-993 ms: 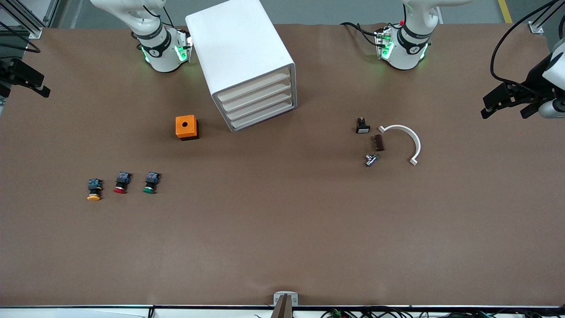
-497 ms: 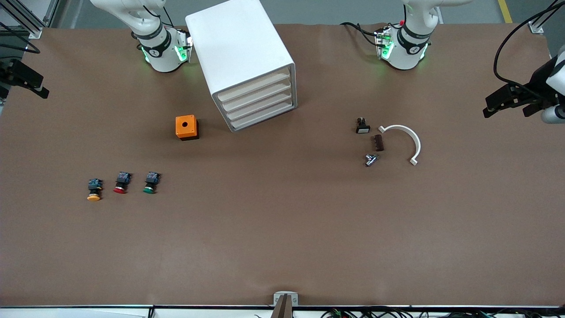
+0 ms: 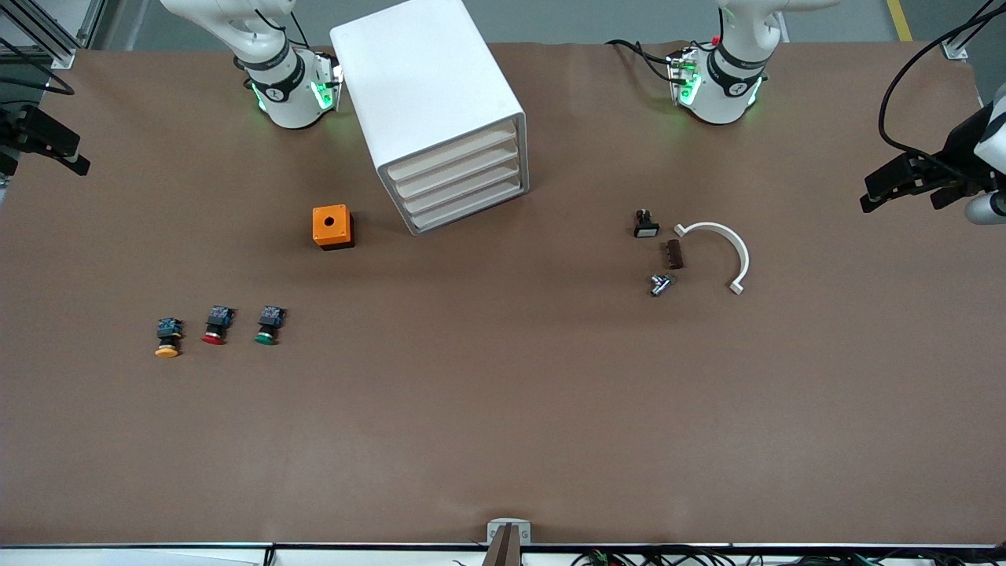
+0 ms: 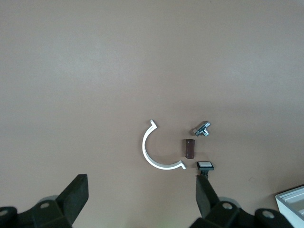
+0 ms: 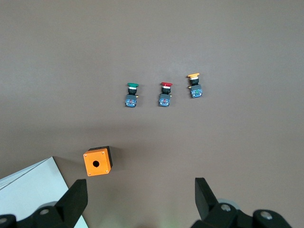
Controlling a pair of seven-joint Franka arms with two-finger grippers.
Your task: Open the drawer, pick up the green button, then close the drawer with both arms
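The white cabinet stands between the two arm bases, and its four cream drawers are all shut. The drawer is the lowest of them. The green-capped button lies on the table toward the right arm's end, nearer the front camera than the cabinet; the right wrist view shows the button too. My left gripper hangs open and empty over the left arm's end of the table, its fingers wide apart. My right gripper hangs open and empty over the right arm's end, its fingers spread.
A red-capped button and a yellow-capped button lie beside the green one. An orange box sits by the cabinet. Toward the left arm's end lie a white curved piece, a brown piece, a metal fitting and a square black switch.
The left gripper has hardly moved. The right gripper has hardly moved, and nothing on the table has shifted.
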